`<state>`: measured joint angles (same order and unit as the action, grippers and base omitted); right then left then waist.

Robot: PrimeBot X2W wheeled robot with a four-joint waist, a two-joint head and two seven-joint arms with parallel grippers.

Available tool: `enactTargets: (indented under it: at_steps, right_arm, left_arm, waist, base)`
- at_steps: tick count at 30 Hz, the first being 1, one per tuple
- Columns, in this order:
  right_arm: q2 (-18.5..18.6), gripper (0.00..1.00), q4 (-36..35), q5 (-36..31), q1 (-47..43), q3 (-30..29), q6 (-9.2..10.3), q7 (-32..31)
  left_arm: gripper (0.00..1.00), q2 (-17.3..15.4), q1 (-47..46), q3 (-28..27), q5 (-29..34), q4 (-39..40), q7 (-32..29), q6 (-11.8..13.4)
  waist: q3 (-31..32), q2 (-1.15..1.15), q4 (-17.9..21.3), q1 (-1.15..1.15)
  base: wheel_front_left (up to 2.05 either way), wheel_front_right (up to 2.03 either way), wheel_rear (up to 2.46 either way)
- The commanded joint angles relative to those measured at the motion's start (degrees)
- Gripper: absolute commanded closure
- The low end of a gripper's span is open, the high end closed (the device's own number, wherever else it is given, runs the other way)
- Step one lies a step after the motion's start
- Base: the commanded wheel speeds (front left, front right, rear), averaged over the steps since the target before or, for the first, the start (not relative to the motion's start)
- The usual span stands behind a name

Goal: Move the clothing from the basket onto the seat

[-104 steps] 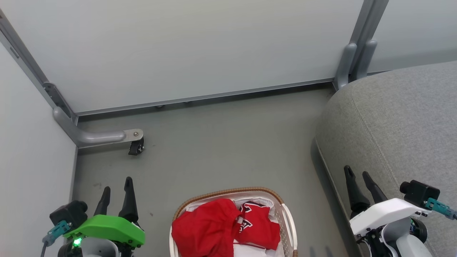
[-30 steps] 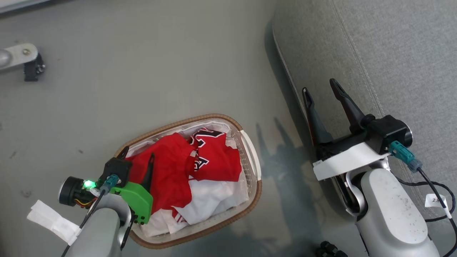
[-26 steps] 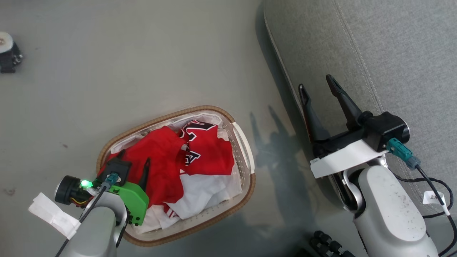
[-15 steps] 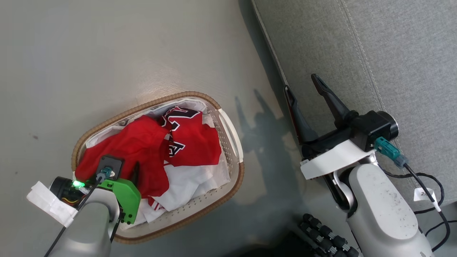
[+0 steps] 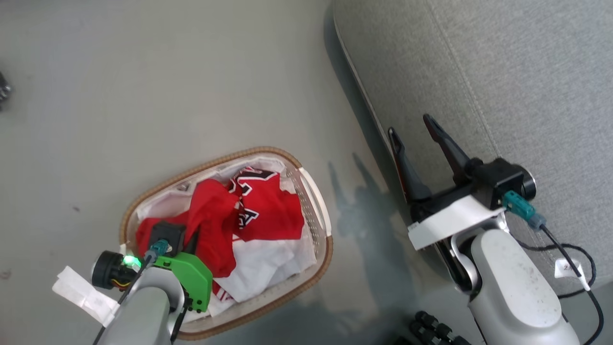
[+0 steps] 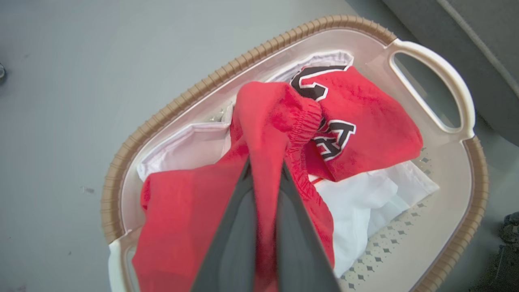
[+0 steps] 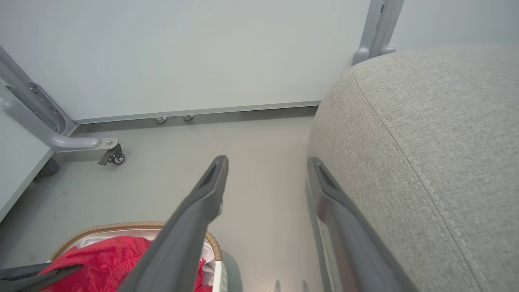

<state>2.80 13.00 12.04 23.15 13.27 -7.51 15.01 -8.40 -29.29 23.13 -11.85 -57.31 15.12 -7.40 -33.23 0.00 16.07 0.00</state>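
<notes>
The left gripper (image 6: pixel 265 164) is clenched on a fold of the red shorts (image 6: pixel 271 117), the uppermost piece of the clothing, all of which lies inside the basket (image 6: pixel 162 121). The main risk, as I judge it, is a thin pinch. The fingers hold only a ridge of cloth near the elastic waistband, so the fabric could slide out as it is raised. The shorts also drape against the lettered jersey (image 6: pixel 365 129) just beside them, and a lift might drag that piece over the basket's rim and drop it on the floor (image 5: pixel 143 72). The white garment (image 6: pixel 365 202) lies loose under the red cloth and would come up too if caught in the same fold, though the left wrist view has red cloth alone between the fingers. The basket looks like light plastic on a smooth floor, so a snagged pull could tip or skid it. The right gripper (image 7: pixel 267 160) stands spread wide and empty off the basket's handled end, over the edge of the seat (image 5: pixel 479 72), which rises just beyond that end with a strip of floor between. Around the basket the floor is plain matte grey. Past the basket's far side, pale wall panels (image 7: pixel 202 52) meet the floor, with a grey frame leg (image 7: pixel 61 142) and its caster (image 7: pixel 115 156).
</notes>
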Motion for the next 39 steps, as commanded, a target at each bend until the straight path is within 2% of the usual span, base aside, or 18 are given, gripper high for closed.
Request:
enactTargets:
  at_steps: [1, 13, 28, 33, 39]
  right_arm:
    - [0.2, 0.00, 0.6, -0.3, -1.6, -0.6, 0.04, 0.3]
    - [0.2, 0.00, 3.5, -2.1, -8.5, -4.3, 0.04, 0.3]
    - [0.2, 0.00, 6.5, -3.1, -14.9, -4.9, 0.04, 0.3]
    - [0.2, 0.00, 7.6, -3.3, -16.1, -1.0, 0.04, 0.3]
    - [0.3, 0.00, 9.1, -1.2, -13.5, 10.9, 0.05, 0.3]
  left_arm:
    - [1.00, 0.2, 1.6, -0.4, -0.4, 1.5, 0.1, -0.1]
    - [1.00, 3.6, 10.0, -3.8, -0.3, 14.8, 0.1, -0.1]
    - [1.00, 5.1, 11.3, -0.8, -4.3, 32.7, 0.1, -0.1]
    - [1.00, 5.3, 9.7, 0.9, -5.1, 37.0, 0.1, -0.1]
    - [1.00, 5.4, 8.3, 3.2, -5.6, 39.9, 0.1, -0.1]
  waist:
    - [5.4, 0.00, -2.5, 0.00]
    - [17.1, 0.00, -9.0, 0.00]
    - [26.4, 0.00, -14.5, 0.00]
    - [27.9, 0.00, -15.6, 0.00]
    - [28.3, 0.00, -16.8, 0.00]
  base:
    - [0.00, 0.00, 0.00]
    - [0.00, 0.00, 0.00]
    - [0.00, 0.00, 0.00]
    - [0.00, 0.00, 0.00]
    - [0.00, 0.00, 0.00]
